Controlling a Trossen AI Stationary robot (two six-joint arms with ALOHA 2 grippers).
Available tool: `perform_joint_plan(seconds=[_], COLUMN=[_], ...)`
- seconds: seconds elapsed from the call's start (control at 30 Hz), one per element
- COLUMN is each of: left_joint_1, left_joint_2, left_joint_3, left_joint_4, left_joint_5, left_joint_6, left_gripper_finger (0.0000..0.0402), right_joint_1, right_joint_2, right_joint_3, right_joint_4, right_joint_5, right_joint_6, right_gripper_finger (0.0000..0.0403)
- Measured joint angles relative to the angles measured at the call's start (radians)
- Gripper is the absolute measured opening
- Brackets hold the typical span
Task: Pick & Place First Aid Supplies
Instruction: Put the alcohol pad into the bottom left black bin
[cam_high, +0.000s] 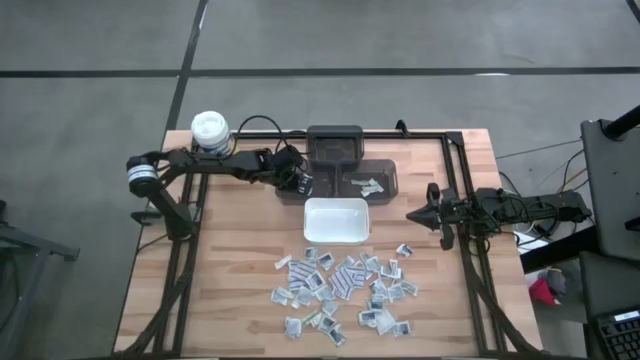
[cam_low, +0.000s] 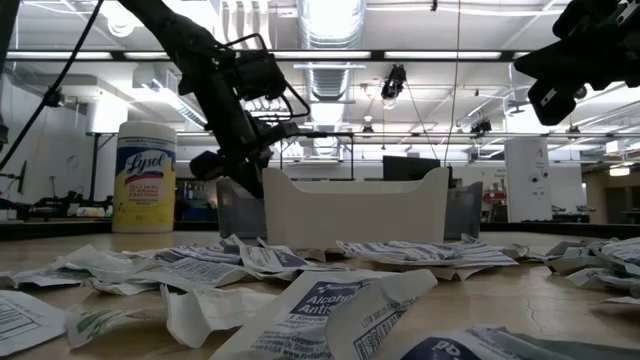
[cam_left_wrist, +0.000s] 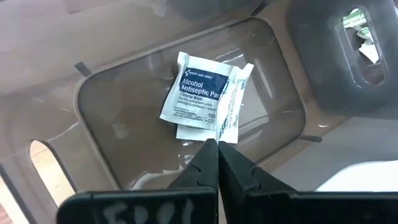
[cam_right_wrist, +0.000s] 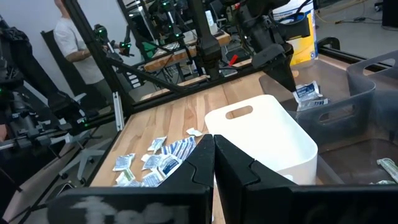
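Currently, the left end effector (cam_left_wrist: 216, 163), closed on an alcohol wipe packet, hovers over a clear grey bin (cam_left_wrist: 106, 106). The remaining flat packets (cam_high: 345, 285) lie scattered on the wooden desk (cam_high: 240, 260), near the white tray (cam_high: 336, 220). The right end effector (cam_high: 412, 215) waits closed beside the tray.

White packets (cam_high: 345, 282), bluish print

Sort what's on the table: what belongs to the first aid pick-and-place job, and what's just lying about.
Job:
packets scattered on the wood
alcohol wipe packets in the grey bin
left gripper above them, shut
white tray

Lying about:
wipes canister
right gripper, shut, waiting
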Motion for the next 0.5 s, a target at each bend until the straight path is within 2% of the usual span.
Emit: perform_joint_plan(seconds=[0.33,0.4,0.5], left_joint_1=[0.007,0.013,0.015], left_joint_2=[-0.006,-0.015,-0.036], left_joint_3=[0.005,0.018,0.037], left_joint_4=[-0.009,-0.017,-0.015], left_joint_5=[0.016,0.082,0.248], left_joint_6=[0.007,0.003,-0.002], left_gripper_finger=[0.0099,0.0112,0.0119], right_joint_1=[0.000,0.000,0.000], right_joint_2=[0.000,0.000,0.000], right_joint_3=[0.000,0.000,0.000], right_joint_4=[0.000,0.000,0.000], right_joint_5=[0.000,0.000,0.000], right_joint_6=[0.000,0.000,0.000], right_gripper_finger=[0.0008,0.0008,0.0008])
